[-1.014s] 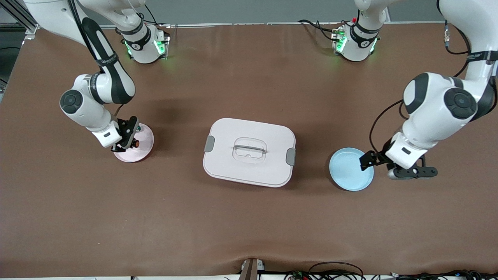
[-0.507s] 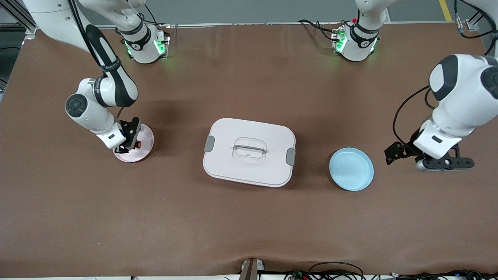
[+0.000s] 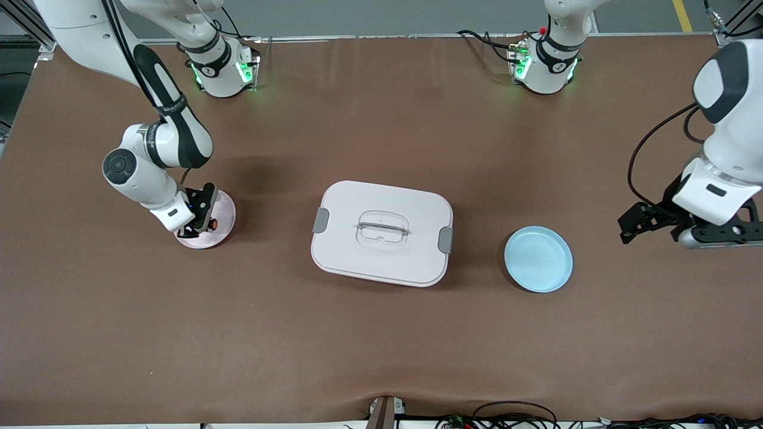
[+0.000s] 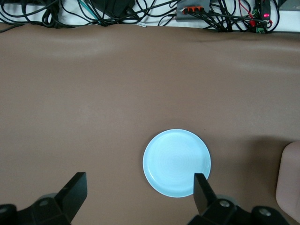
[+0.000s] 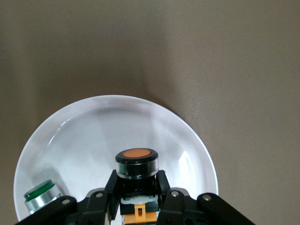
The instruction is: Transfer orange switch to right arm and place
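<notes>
One green-capped piece (image 5: pixel 41 194) shares the pink plate (image 5: pixel 93 122) beneath the orange switch (image 5: pixel 137 169).

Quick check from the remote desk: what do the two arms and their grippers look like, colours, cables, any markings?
Both arms are glossy white with black joint bands and dark round joint caps; their bases glow green. The right gripper has black fingers with small screws on a white wrist block. The left gripper is black too, with blunt fingers, and a black cable loops along that forearm. Small white lettering marks the black bands.

A robotics lab: bench-mounted arm bases (image 3: pixel 542 62) and loose cables (image 4: pixel 140 11).
</notes>
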Robot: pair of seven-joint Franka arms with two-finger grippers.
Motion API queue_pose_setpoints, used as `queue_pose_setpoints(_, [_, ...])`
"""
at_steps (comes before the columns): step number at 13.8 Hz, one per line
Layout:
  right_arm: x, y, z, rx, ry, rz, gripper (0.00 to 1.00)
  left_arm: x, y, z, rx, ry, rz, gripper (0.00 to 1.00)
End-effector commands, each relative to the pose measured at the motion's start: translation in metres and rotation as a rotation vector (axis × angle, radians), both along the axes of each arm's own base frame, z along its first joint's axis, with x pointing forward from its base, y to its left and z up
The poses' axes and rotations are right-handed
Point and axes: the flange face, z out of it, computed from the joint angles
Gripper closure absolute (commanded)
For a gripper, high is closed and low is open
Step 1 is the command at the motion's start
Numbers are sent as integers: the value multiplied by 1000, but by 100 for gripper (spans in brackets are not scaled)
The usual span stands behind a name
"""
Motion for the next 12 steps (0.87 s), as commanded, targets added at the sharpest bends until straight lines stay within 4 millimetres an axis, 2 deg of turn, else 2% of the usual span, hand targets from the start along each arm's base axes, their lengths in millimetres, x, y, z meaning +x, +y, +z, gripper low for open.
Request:
queue_pose_setpoints(1, [6,-3,-3,-3,-10,22,100,-2,4,19,1,4,10,0])
queue_pose_setpoints(4, [5,-5,-7,-1,-4,6,100,-4,2,19,2,21,9,0])
queue_pose_setpoints(5, [5,-6,-8,2,-1,-10,95,-5,3,26,-15,26,15,0])
queue_pose_setpoints(6, [5,-7,-10,3,1,-15,1,-6,5,37,-30,30,24,0])
queue_pose_setpoints(8, [7,-6,-9,3,2,-13,0,-6,7,45,-34,32,27,0])
queue_pose_setpoints(12, [11,-4,-3,5,-2,-11,0,-6,8,45,-33,32,25,0])
